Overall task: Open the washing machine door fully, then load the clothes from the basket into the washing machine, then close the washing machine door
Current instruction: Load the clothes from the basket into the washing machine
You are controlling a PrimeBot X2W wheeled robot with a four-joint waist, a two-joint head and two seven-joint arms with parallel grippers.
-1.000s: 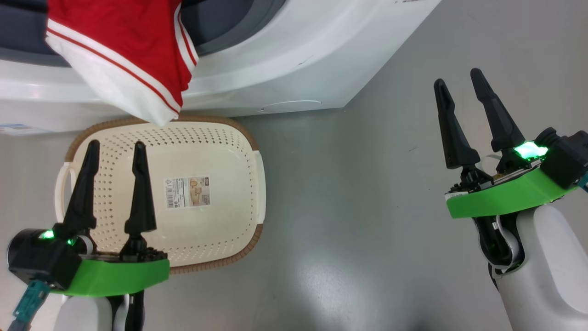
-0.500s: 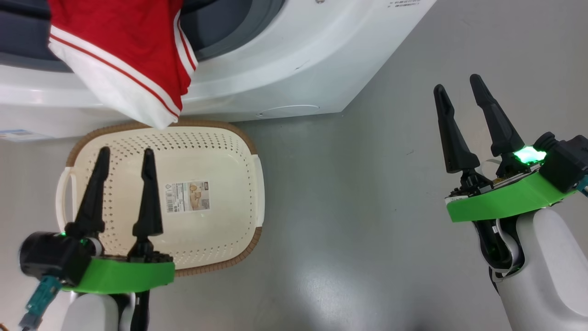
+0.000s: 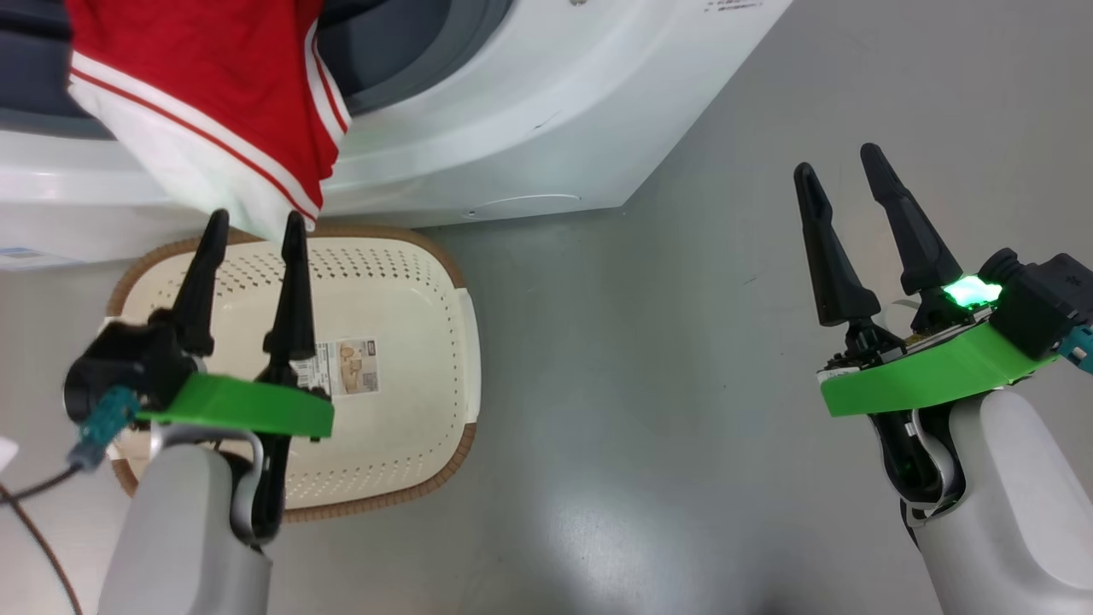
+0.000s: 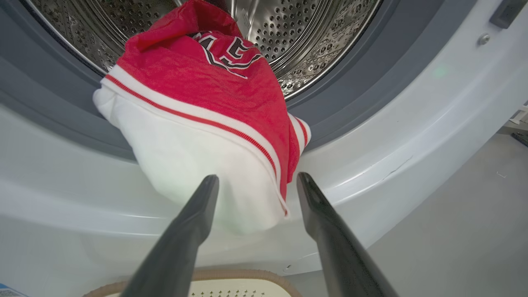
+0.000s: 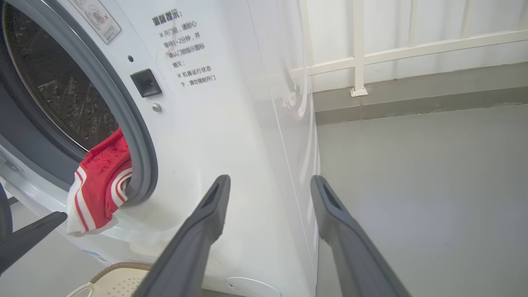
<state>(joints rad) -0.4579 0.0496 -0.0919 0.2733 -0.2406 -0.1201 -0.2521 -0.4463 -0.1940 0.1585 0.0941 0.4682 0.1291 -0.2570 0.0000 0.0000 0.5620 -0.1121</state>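
Left tool (image 3: 256, 215) dips to clothes (image 3: 196, 85) dangling off washing machine (image 3: 512, 128) lip; it and right tool (image 3: 838, 157) gape empty. Tuck-in pending, I reckon.

Left hand (image 3: 256, 219) lowered over basket (image 3: 401, 299), tips perhaps touching clothes (image 3: 196, 85)

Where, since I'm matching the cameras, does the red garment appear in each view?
Head view: the clothes at top left, hanging out of the washing machine above the basket.
Left wrist view: centre, draped out of the drum ahead of the left gripper.
Right wrist view: lower left, hanging over the opening's lip.
Shared landmark: the grey gasket they hang across.
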